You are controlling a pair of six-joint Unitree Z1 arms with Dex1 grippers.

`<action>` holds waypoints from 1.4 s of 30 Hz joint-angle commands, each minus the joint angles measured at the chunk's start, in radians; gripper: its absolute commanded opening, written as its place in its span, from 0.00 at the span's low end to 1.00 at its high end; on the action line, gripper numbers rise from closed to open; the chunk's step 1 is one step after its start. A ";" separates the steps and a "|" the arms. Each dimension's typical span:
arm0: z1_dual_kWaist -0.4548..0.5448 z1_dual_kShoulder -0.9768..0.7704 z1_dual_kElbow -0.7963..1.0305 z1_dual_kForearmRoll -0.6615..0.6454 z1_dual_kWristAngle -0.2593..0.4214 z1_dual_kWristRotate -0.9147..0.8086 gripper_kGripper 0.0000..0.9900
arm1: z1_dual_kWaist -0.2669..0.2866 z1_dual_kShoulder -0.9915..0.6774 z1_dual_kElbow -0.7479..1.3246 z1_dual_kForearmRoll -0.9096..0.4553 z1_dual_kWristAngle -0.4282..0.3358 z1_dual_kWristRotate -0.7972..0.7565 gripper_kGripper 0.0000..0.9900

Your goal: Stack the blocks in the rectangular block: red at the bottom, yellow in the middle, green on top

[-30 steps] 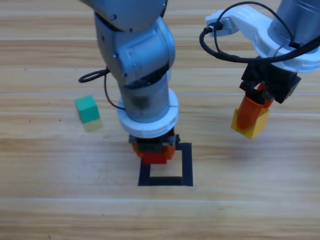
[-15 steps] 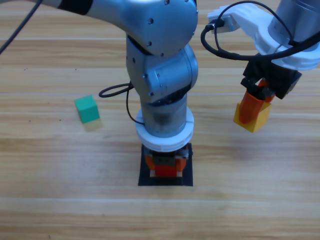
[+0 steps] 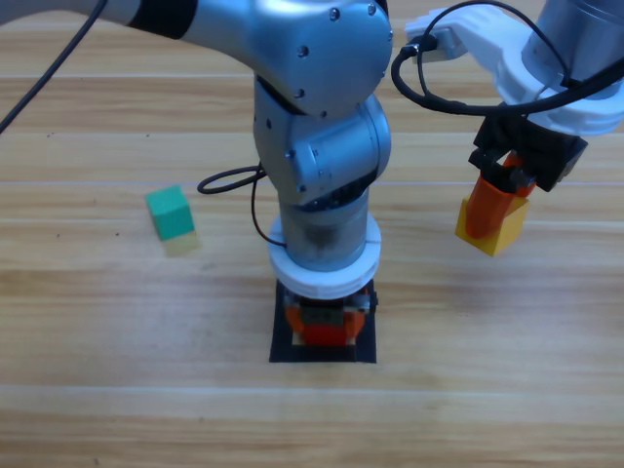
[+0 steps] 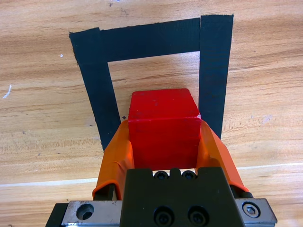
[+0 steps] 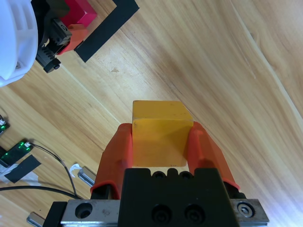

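Since a second ago the left end effector (image 3: 326, 327) has swung from the far edge of the black tape rectangle (image 3: 365, 353) to a spot over its middle, carrying the red cube (image 4: 163, 125) with it, and over the last half second it has barely shifted, which suggests it is settling for the drop. That puts the first layer of the stack nearly in place, though the cube is not yet released. In the left wrist view the orange jaws are closed narrow on the red cube, one pressed to each side face, and the cube sits just ahead of the black body with the hollow of the tape frame directly beyond it; the tape strips run to either side of the jaws. Whether the cube's underside already touches the bench (image 3: 97, 370) I cannot tell from these views. The right end effector (image 3: 492, 214) has stayed almost where it was, hanging well off to the right of the left one and clear of the tape, with its jaws clamped narrow on the yellow cube (image 5: 158, 132), which pokes out past the fingertips above bare wood. The green cube (image 3: 169, 213) lies untouched on the bench, well to the left of the left end effector and outside the rectangle. My reading is that the next need is to open the left jaws and lift away, so that the yellow cube can come in on top of the red.
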 commanded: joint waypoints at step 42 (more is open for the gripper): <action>0.231 -0.698 0.330 0.007 0.049 0.358 1.00 | 0.026 0.070 -0.096 0.009 0.042 -0.232 0.00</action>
